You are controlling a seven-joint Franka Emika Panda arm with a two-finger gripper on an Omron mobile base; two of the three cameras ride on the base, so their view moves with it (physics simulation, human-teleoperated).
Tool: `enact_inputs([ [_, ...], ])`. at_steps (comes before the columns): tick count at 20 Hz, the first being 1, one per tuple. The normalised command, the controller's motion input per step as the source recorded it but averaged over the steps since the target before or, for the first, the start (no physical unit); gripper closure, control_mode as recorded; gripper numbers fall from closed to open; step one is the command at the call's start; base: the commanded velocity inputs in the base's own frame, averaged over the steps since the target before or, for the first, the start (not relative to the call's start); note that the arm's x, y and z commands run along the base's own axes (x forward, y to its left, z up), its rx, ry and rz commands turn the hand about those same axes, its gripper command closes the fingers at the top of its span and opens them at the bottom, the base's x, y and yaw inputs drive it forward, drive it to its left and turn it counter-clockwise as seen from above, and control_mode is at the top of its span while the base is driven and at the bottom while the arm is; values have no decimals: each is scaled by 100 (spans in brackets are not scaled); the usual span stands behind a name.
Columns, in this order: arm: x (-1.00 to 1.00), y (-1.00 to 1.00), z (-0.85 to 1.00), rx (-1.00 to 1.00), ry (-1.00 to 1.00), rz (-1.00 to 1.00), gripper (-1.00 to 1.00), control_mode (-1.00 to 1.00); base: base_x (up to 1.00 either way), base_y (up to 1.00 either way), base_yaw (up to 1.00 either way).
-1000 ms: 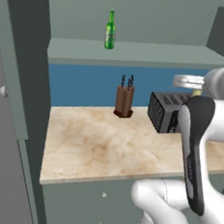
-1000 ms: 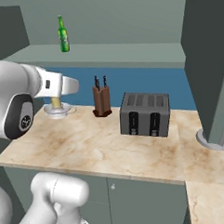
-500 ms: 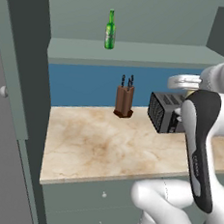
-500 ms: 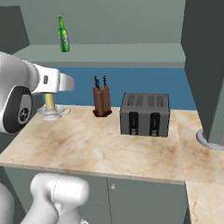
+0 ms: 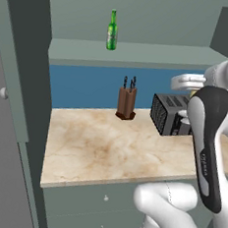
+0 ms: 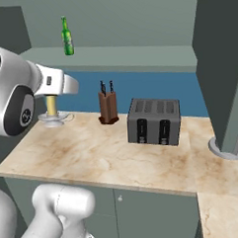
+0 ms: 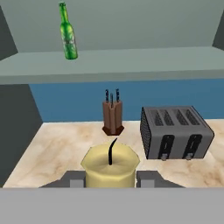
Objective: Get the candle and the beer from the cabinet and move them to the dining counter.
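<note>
Candle in the jaws, first carry under way.

The jaws [image 7: 111, 178] grip the short pale-yellow stick candle [image 7: 110, 166] from both sides, its round silvery dish holder [image 6: 53, 119] low over the marble worktop [image 6: 108, 152]. Beyond the jaws stand the brown knife block [image 7: 113, 115] and grey toaster [image 7: 175, 132]; up on the grey-green cabinet shelf [image 7: 131, 63] waits the slim green glass beer bottle [image 7: 68, 33]. Next, I'd judge: carry it to the dining counter, then return for the beer.

Kitchen: toaster [image 6: 154, 122], knife block [image 6: 108, 104], marble worktop [image 6: 118, 155]

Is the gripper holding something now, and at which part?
Yes: the candle, held by the sides of its wax stick, with a finger on either side.
</note>
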Motion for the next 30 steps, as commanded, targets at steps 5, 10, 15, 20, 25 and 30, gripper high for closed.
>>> enact_inputs([
  [5, 0, 0, 0, 0, 0, 0, 100, 100, -31, 0, 0],
  [10, 0, 0, 0, 0, 0, 0, 100, 100, -100, 27, 0],
  [15, 0, 0, 0, 0, 0, 0, 100, 100, -88, 51, 23],
  [20, 0, 0, 0, 0, 0, 0, 100, 100, -54, 44, 81],
  [25, 0, 0, 0, 0, 0, 0, 100, 100, -25, 17, 100],
  [30, 0, 0, 0, 0, 0, 0, 100, 100, -21, 0, 100],
])
